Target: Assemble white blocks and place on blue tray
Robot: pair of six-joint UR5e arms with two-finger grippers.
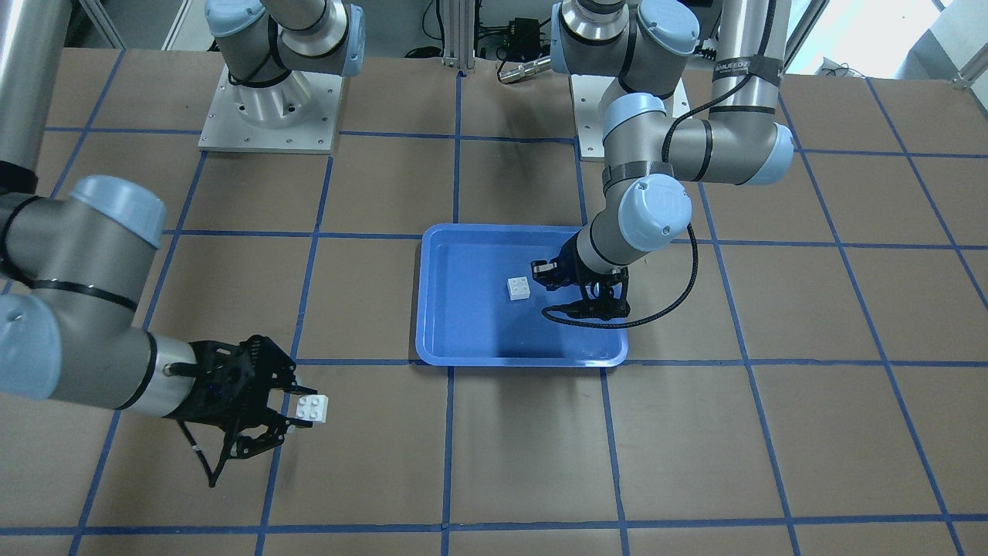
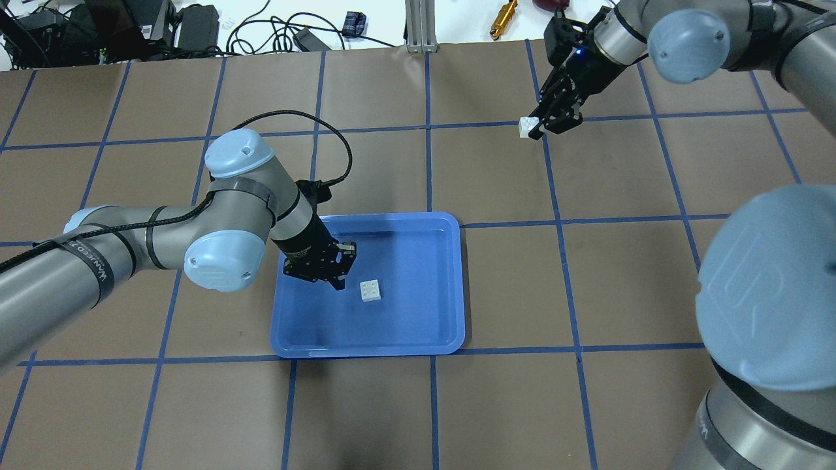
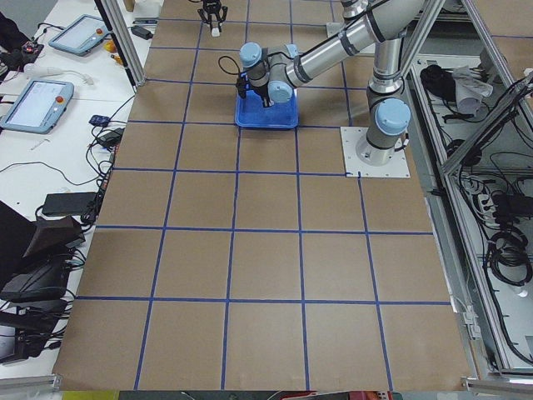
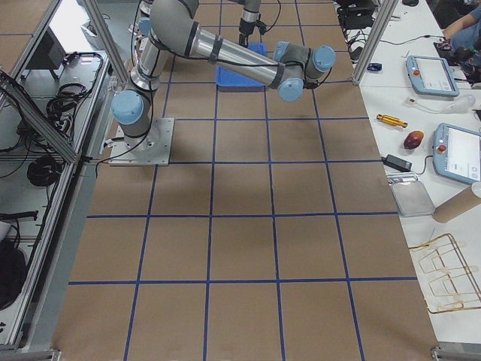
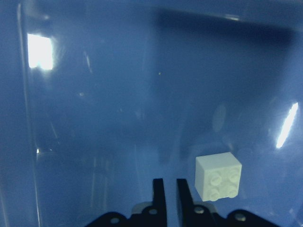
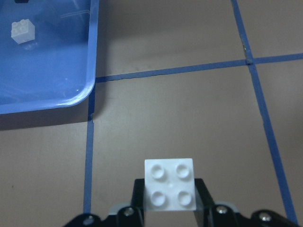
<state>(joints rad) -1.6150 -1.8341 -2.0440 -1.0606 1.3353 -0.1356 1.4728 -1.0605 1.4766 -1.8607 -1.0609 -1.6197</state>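
Note:
The blue tray (image 2: pixel 418 320) lies at the table's middle; it also shows in the front view (image 1: pixel 463 324). One white block (image 2: pixel 371 291) sits loose and studs-up on the tray floor (image 5: pixel 118 94); it also shows in the front view (image 1: pixel 519 288) and the left wrist view (image 5: pixel 218 176). My left gripper (image 2: pixel 345 256) hangs low over the tray, shut and empty, with the block just beside its fingertips (image 5: pixel 159 189). My right gripper (image 2: pixel 537 125) is shut on the second white block (image 6: pixel 170 184), held above the brown table well away from the tray (image 6: pixel 47 71).
The table is brown with a blue tape grid. Two arm base plates (image 1: pixel 270 108) stand on the robot's side. Cables and a brass tool (image 2: pixel 504 12) lie beyond the far edge. My left arm's wrist (image 2: pixel 225 261) overhangs the tray's left rim.

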